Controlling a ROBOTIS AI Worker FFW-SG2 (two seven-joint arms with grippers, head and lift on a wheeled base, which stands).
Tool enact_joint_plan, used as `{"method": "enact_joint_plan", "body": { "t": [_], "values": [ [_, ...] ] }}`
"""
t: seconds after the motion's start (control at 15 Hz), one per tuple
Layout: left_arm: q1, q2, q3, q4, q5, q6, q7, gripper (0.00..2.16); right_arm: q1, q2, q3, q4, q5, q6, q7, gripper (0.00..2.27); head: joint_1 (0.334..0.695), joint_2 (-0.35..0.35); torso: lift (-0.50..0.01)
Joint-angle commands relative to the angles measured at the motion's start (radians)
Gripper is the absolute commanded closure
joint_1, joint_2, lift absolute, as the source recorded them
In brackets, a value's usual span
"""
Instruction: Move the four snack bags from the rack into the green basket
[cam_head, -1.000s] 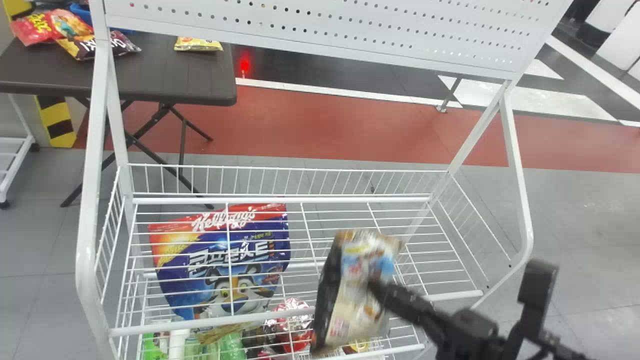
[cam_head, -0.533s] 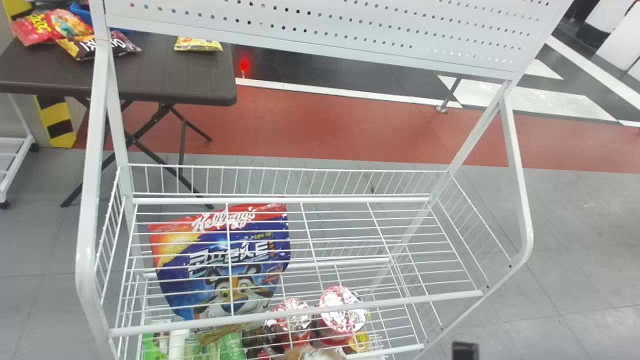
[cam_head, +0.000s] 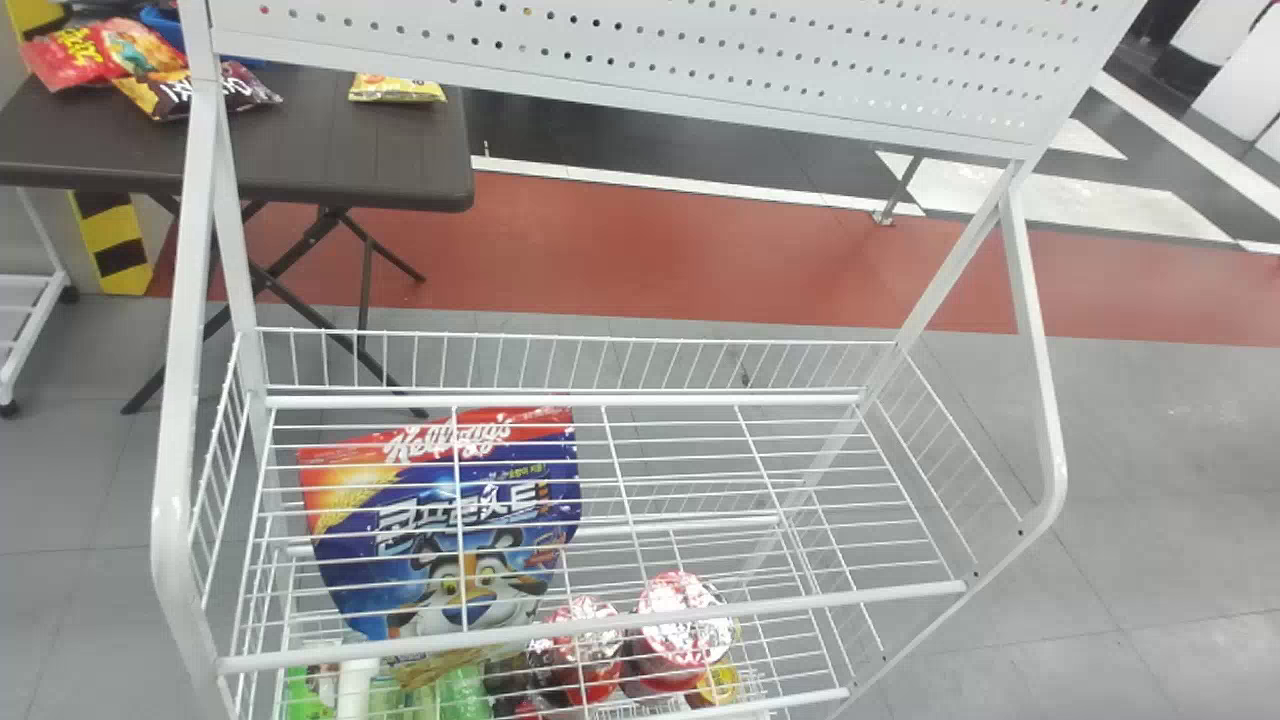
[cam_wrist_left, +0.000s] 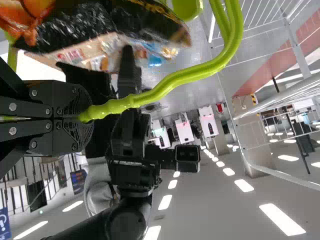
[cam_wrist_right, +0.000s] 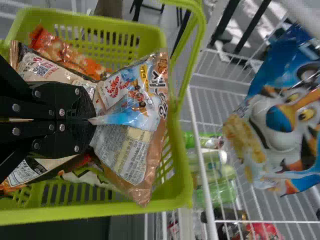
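A white wire rack (cam_head: 800, 604) holds a large blue, red-topped plastic snack bag (cam_head: 430, 475) towards its left side; lower down, behind wires, sit round red tubs with silvery tops (cam_head: 685, 640). The dark folding table (cam_head: 350, 150) bears shiny red packets (cam_head: 70, 60), a dark brown packet (cam_head: 180, 92) and, apart, a small yellow packet (cam_head: 395, 90).

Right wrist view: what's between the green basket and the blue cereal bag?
The rack's white wires, with green items beyond them, in the right wrist view.

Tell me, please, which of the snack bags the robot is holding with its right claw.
The brown bag with a light-blue patch: the right claw pinches it, while the other bags lie in the green basket.
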Motion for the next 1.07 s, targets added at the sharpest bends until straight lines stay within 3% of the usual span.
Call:
{"method": "enact_joint_plan", "body": {
  "t": [0.0,0.4,0.8,1.0],
  "values": [
    [0.001,0.002,-0.001,-0.003,0.000,0.001,0.000,1.79,0.002,-0.003,-0.025,-0.005,-0.014,0.000,-0.008,0.01,0.695,-0.350,0.000],
    [0.000,0.002,-0.004,-0.003,0.000,0.001,0.000,1.79,0.040,0.011,-0.117,-0.177,-0.115,-0.009,0.059,0.05,0.695,-0.350,0.000],
    [-0.002,0.000,-0.007,-0.003,-0.006,0.001,0.003,1.79,0.077,0.080,-0.081,-0.353,-0.085,-0.512,-0.177,0.06,0.695,-0.350,0.000],
    [0.000,-0.002,-0.012,-0.003,-0.008,0.001,0.005,1.79,0.091,0.087,-0.069,-0.399,-0.081,-0.715,-0.255,0.06,0.695,-0.350,0.000]
  ]
}}
